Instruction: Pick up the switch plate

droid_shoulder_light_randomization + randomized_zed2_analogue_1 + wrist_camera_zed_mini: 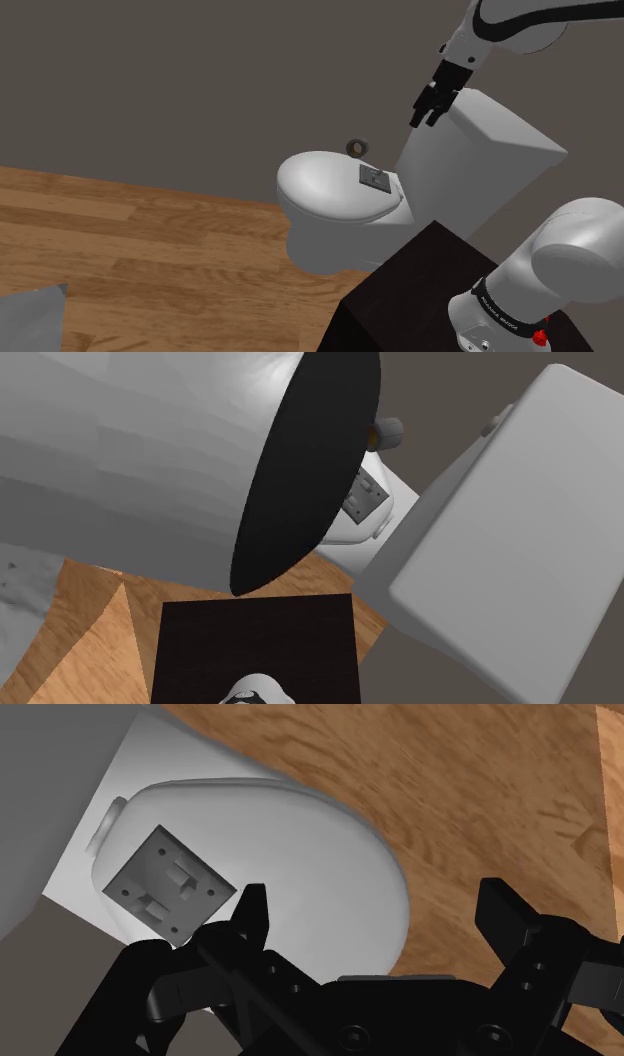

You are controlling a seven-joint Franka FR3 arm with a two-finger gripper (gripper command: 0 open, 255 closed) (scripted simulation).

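The switch plate is a small grey square with two rocker slots, lying flat on the back part of the closed white toilet lid. It also appears as the grey switch plate and, partly hidden by the arm, the plate. My black gripper hangs in the air above the toilet tank's near corner, up and to the shoulder view's right of the plate. Its fingers stand wide apart with nothing between them; the gripper is well above the lid.
The white toilet tank stands right behind the plate. A small dark ring sits at the lid's far edge. My dark stand is close to the bowl. Wooden floor spreads to the shoulder view's left, a grey wall behind.
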